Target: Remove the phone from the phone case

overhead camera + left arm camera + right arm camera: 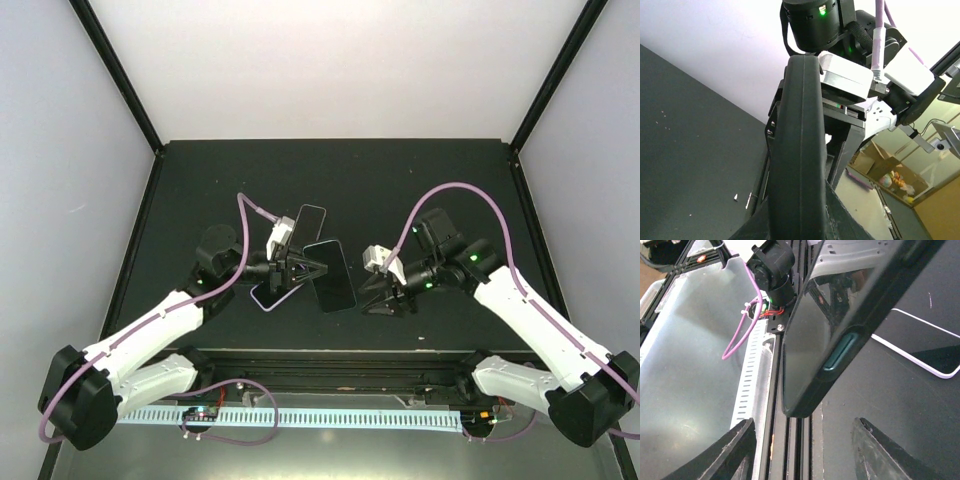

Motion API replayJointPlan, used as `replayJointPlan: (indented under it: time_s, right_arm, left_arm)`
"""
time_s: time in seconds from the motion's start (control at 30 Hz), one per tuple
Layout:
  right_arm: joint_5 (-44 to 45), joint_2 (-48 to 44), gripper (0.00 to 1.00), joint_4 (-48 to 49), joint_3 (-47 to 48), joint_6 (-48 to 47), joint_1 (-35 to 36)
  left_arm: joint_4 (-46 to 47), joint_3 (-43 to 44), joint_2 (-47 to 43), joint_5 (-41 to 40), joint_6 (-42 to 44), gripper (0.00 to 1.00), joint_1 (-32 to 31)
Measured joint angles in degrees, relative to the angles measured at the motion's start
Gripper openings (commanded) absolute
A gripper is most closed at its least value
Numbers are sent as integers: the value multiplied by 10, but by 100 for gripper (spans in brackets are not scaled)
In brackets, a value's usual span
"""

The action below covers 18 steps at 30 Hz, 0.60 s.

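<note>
A phone in a dark green case (331,275) is held up off the black table, tilted, screen showing. My left gripper (310,268) is shut on its left long edge. In the left wrist view that case edge (800,150) fills the middle, pinched between the fingers at the bottom. My right gripper (375,297) stands open just right of the phone's near corner. In the right wrist view the case corner with its side button (840,352) hangs ahead of the gripper (807,450), between the two spread fingertips (735,450) and touching neither.
A flat dark slab with a pale lilac rim (292,250) lies on the table under the left gripper; its corner (925,347) also shows in the right wrist view. A black rail and a white slotted cable duct (300,417) run along the near edge.
</note>
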Motion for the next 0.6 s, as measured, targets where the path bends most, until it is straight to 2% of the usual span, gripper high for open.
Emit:
replayJointPlan:
  time_s: [0.23, 0.6]
  right_arm:
    - [0, -10, 51, 31, -21, 18, 0]
    - [-24, 14, 36, 47, -13, 25, 7]
  left_arm:
    - [19, -4, 6, -1, -12, 2, 0]
    - [30, -17, -2, -7, -23, 2, 0]
